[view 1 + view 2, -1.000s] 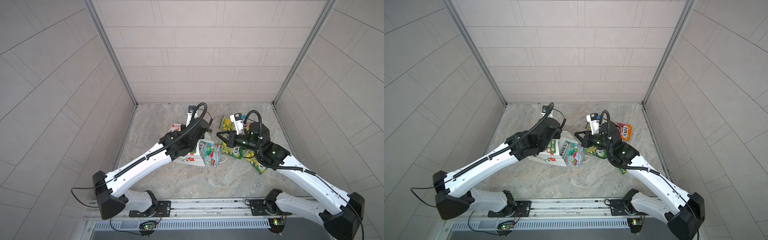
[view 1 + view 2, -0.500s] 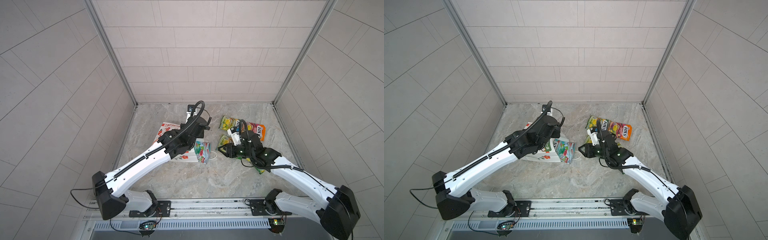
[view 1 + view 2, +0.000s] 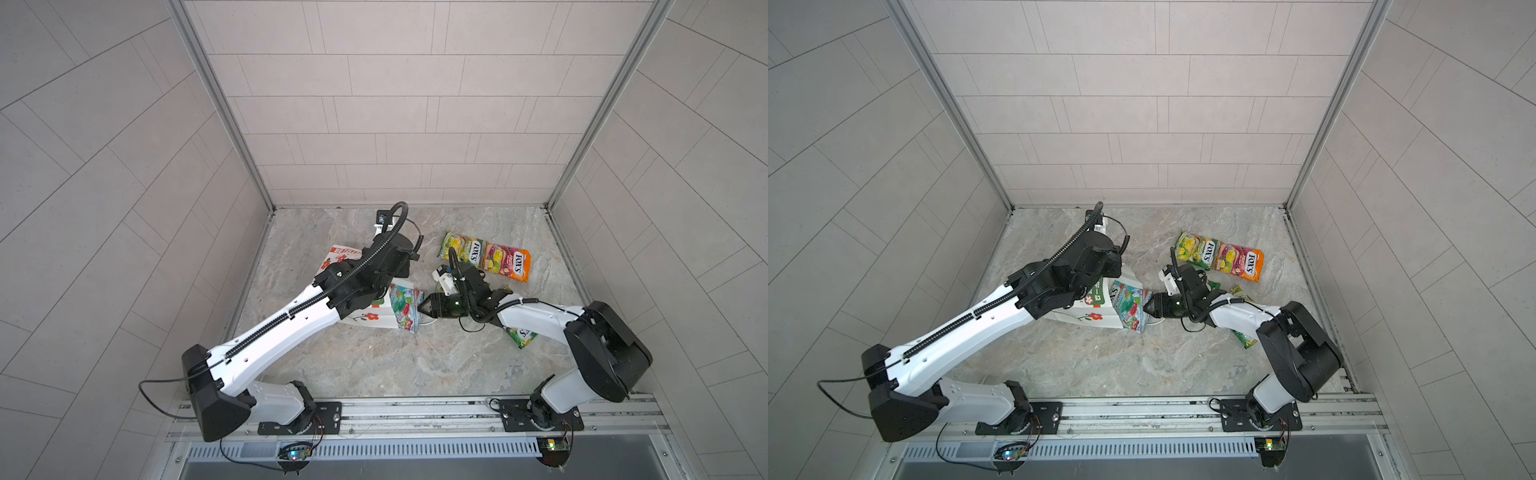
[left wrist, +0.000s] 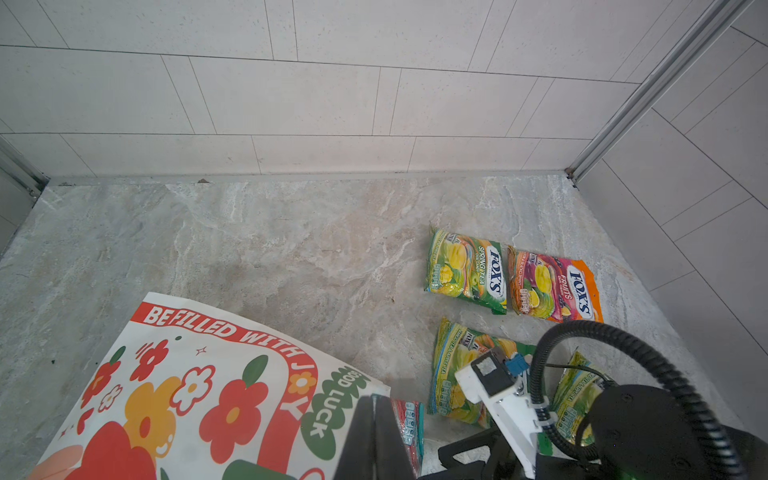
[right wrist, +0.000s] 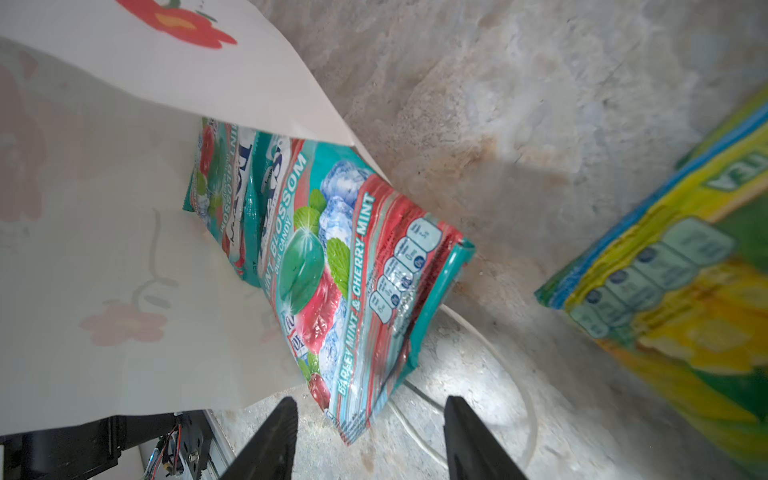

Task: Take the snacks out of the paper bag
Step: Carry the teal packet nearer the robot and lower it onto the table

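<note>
Moved: right gripper (image 5: 370, 401) is brought to the mouth of white flowered paper bag (image 5: 104, 187), parted, empty.
Ahead: teal-red glossy packet (image 5: 353, 266) jutting out, lengthwise toward it.
Left gripper (image 4: 374, 419): clamped on bag rim.

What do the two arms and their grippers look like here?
Both are white-shelled with black joint housings. The left arm has a black ribbed cable conduit along its link; the right arm has a ribbed hose looping over its wrist. The left gripper and right gripper have black tapered fingers.
</note>
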Controlling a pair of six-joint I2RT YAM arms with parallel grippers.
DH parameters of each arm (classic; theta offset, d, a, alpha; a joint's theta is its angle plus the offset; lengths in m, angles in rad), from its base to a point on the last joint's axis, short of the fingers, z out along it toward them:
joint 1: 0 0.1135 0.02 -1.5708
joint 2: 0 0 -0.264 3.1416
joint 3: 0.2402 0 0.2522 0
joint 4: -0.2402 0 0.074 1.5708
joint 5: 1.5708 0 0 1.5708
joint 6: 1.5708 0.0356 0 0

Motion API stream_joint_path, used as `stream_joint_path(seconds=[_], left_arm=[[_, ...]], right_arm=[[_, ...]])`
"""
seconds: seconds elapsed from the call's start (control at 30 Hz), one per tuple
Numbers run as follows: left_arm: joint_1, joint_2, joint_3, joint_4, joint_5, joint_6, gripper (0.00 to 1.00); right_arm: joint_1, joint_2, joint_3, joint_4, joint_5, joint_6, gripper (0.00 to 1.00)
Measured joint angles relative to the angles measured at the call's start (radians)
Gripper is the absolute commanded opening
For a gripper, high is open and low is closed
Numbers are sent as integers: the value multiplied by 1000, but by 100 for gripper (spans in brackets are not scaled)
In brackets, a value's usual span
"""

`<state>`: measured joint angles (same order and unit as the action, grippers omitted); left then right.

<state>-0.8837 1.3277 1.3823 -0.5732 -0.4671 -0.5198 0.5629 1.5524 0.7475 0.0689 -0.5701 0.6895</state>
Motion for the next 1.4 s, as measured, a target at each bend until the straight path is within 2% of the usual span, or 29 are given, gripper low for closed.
stream_joint_path(seconds=[0.23,0.3,0.4,0.47,0.57,0.7,1.03,1.23,1.4], left_arm=[[0,-10,-2,0,0,0,0],[0,-13,-2,0,0,-1,0],[0,-17,-5,0,0,-3,0],[0,-21,-10,0,-1,-4,0],[0,-24,-14,0,-5,-4,0],[0,-27,-18,0,-14,-4,0],[0,-27,-24,-1,-63,-5,0],[0,-26,-24,-5,-82,-5,0],[0,-26,-24,-7,-96,-4,0]], right_arm=[[14,106,38,54,-39,22,57],[20,132,51,68,-46,27,53],[25,168,61,102,-62,39,38],[28,178,61,116,-75,53,21],[31,175,60,130,-85,66,9],[33,132,60,101,-83,64,5],[33,-100,61,-73,-72,-7,0],[32,-217,64,-163,-68,-34,0],[29,-379,64,-237,-30,-59,0]])
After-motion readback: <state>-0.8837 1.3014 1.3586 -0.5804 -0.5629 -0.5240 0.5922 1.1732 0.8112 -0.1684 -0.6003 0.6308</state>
